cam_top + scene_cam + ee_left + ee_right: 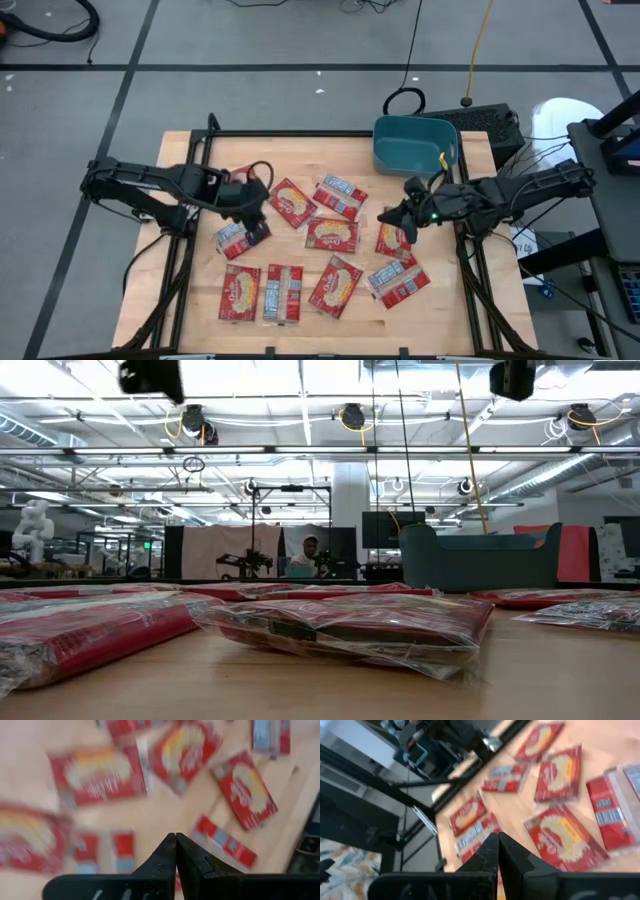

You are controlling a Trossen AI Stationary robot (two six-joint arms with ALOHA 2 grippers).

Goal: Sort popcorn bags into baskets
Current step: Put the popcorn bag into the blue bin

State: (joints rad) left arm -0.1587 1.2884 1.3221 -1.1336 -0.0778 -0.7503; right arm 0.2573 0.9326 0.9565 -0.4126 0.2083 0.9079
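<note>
Several red popcorn bags (332,235) lie flat and scattered on the wooden table (190,300). In the low view they (350,625) fill the foreground. The teal basket (415,145) stands at the table's far right corner and is also seen in the low view (480,557). My left gripper (257,218) hovers over the left part of the table, beside one bag (233,240). Its fingers (176,837) are shut and hold nothing. My right gripper (392,218) hangs above a bag (393,242) on the right side, in front of the basket. It (497,836) is shut and empty too.
Black frame rails (185,250) run along the table's left and right sides. A dark box (490,125) and cables sit just behind the basket. Bare wood shows along the far edge (290,150) left of the basket. A person (308,555) sits far back in the room.
</note>
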